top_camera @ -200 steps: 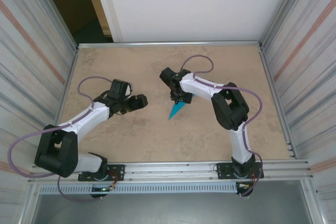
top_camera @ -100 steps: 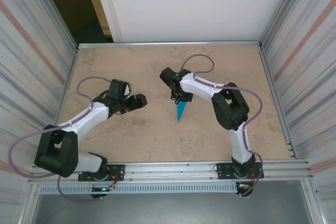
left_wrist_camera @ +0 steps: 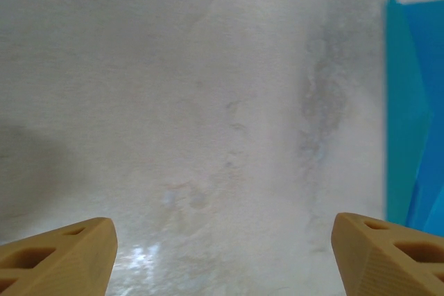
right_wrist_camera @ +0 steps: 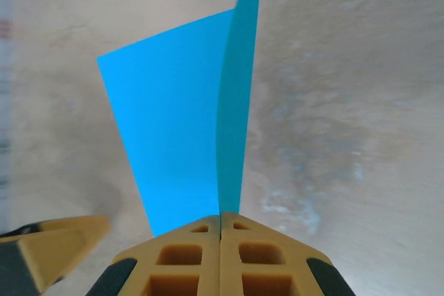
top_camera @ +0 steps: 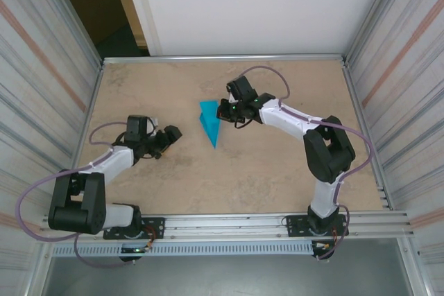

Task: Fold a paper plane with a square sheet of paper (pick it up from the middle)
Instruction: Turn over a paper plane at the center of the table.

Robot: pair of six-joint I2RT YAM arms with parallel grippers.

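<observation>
Right gripper [right_wrist_camera: 220,225] clamping together on folded turquoise-blue paper dart [right_wrist_camera: 177,116] at its crease, above middle of beige tabletop [top_camera: 291,178]. Left gripper [top_camera: 168,134] gaping, empty, nearby. Advice: gripping on crease line, moving slowly, avoiding crumpling thin flaps.

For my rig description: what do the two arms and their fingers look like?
The left arm and right arm each have white links, bulky black joints and a looping purplish-grey cable. The fingers are tan wedge-shaped blocks with rectangular holes.
</observation>
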